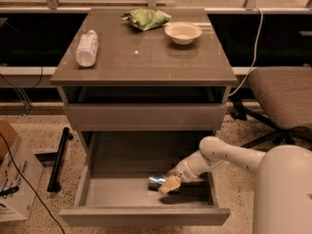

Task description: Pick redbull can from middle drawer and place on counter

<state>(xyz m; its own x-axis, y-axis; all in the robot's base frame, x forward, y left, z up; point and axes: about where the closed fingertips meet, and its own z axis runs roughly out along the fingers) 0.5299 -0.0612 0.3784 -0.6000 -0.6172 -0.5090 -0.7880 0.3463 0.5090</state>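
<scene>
The middle drawer [97,191] is pulled open below the counter [146,57]. The redbull can [156,181] lies on its side on the drawer floor, right of the middle. My gripper [168,184] reaches into the drawer from the right and sits right at the can's right end, with a pale fingertip [170,184] over it. Most of the can is hidden behind the gripper.
On the counter lie a clear water bottle [87,48], a green chip bag [146,19] and a white bowl [183,32]. A shallower drawer front [141,116] is shut above. An office chair [285,101] stands right; a cardboard box [14,179] and cables are at the left.
</scene>
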